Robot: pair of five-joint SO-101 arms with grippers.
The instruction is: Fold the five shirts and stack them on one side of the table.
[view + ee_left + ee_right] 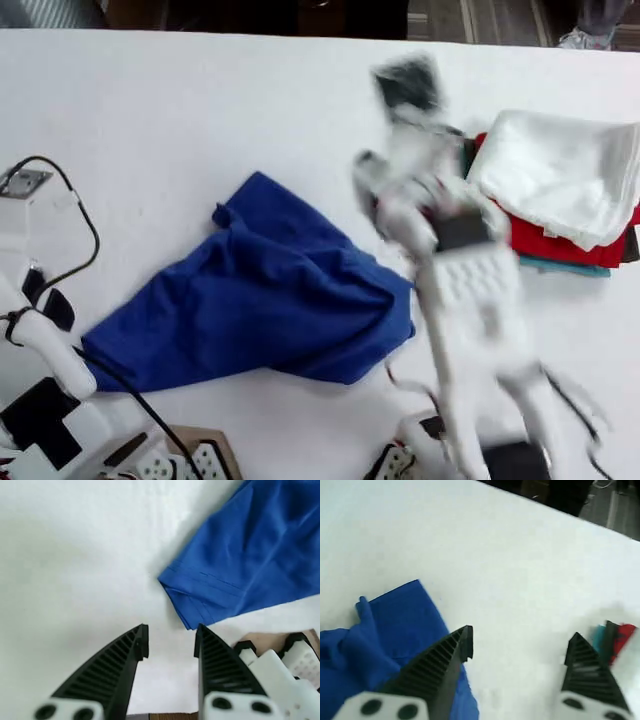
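Worktop [200,100] bears a crumpled blue shirt [270,290] mid-table, long axis running from the left arm toward the right. The folded stack [560,190] lies at the right edge. Right hand [522,635], wide and empty, hangs by the shirt's far corner. The left hand [171,628], narrowly parted, faces the hem corner.
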